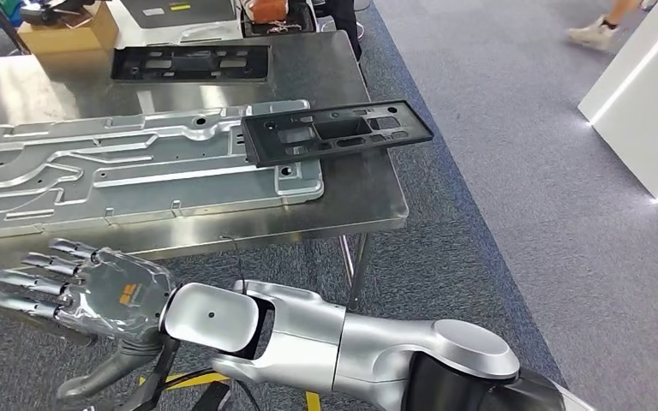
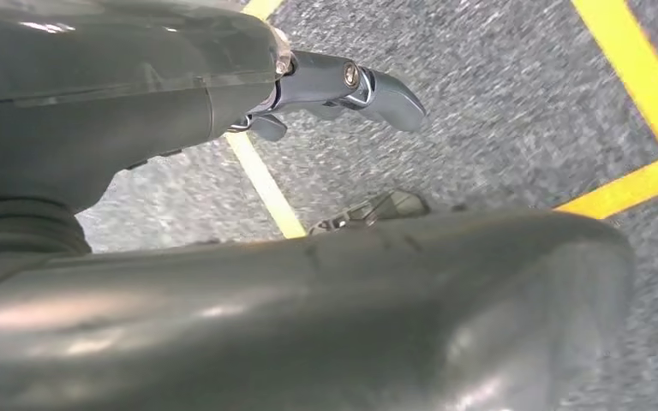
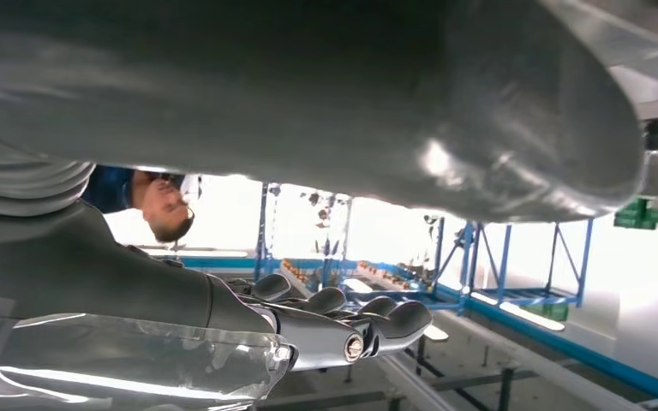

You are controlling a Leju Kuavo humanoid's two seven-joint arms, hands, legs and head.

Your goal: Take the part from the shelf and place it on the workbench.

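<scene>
The black plastic part (image 1: 336,131) lies flat on the steel workbench (image 1: 355,201), near the bench's right end, with one short end resting up on the corner of a big grey metal plate (image 1: 137,171) and the other end poking out a little past the bench's right edge. The robot's right arm reaches across low in front of the bench, and its right hand (image 1: 94,287) hangs just off the near edge, back of the hand showing, fingers (image 1: 47,264) spread apart and stretched out, with nothing in them. The part is well apart from those fingers, up and off to the right on the tabletop, with the grey plate between. A second black part (image 1: 190,62) of the same sort sits further back on the bench, beside a cardboard box (image 1: 68,34). From the right wrist, the fingers look loosely extended side by side, and a person (image 3: 150,201) in blue is nearby, with blue racks behind. The left hand (image 2: 343,94) hangs down over grey carpet (image 2: 497,111) marked with yellow tape lines (image 2: 643,77); I can see nothing in it, but I cannot tell how far its fingers are open.
</scene>
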